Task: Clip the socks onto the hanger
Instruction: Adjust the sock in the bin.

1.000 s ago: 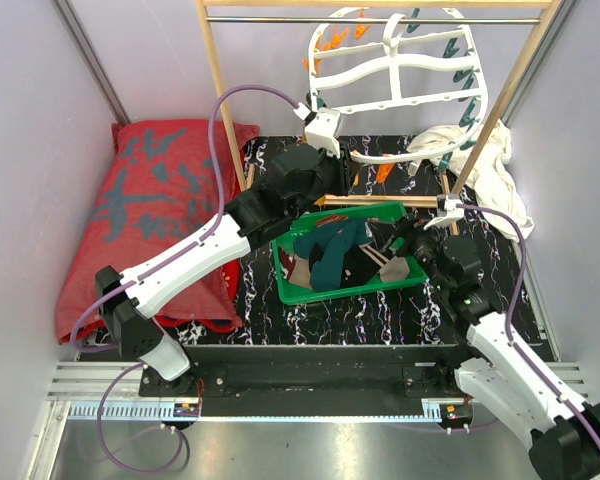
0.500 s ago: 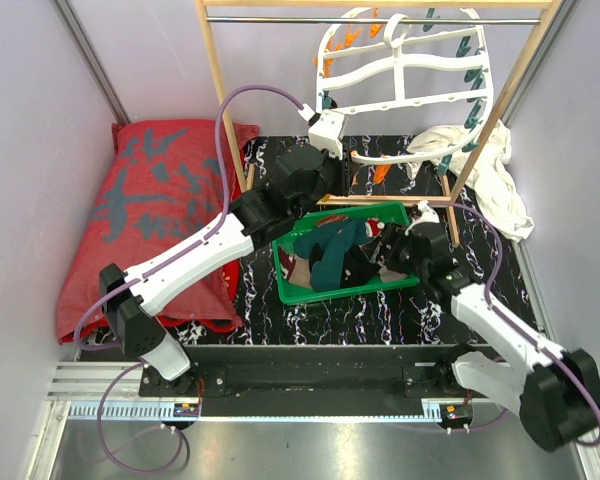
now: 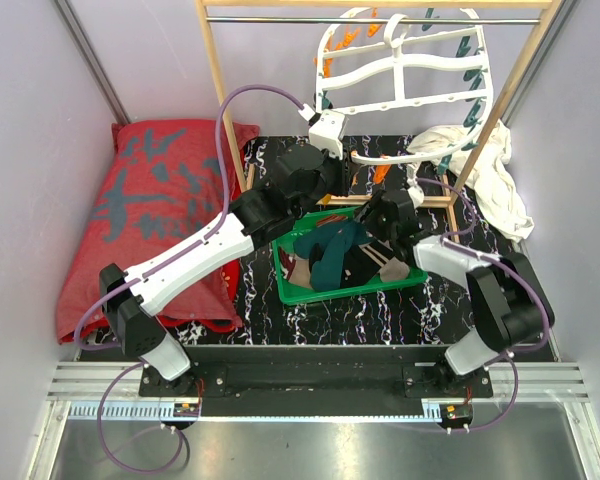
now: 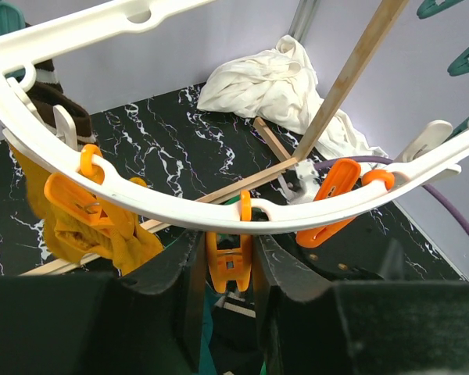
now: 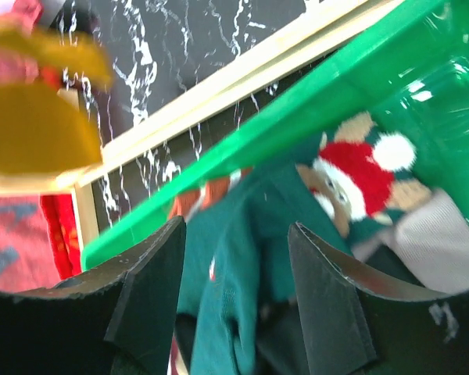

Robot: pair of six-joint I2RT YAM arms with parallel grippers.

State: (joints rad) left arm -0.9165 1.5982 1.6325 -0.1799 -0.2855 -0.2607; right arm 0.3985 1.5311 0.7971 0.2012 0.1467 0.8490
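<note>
The white oval hanger (image 3: 400,70) hangs from the rack rail. Its rim crosses the left wrist view (image 4: 180,207). My left gripper (image 3: 348,160) is shut on an orange peg (image 4: 228,258) under that rim. A mustard-orange sock (image 4: 86,226) hangs clipped at the left. My right gripper (image 3: 375,212) is open and empty over the back of the green tray (image 3: 405,278). It hovers (image 5: 234,273) just above a dark teal sock (image 5: 250,250). A red-and-white patterned sock (image 5: 359,176) lies beside that one. Several socks (image 3: 340,255) lie piled in the tray.
The wooden rack frame (image 3: 220,100) stands round the hanger, and its base bar (image 5: 219,86) runs behind the tray. A white cloth (image 3: 490,170) lies at the back right. A red cushion (image 3: 150,200) lies at the left.
My right arm has swung left and back from over the tray's right part to over its back part. The hanger has hardly moved. My left arm has held its place.
</note>
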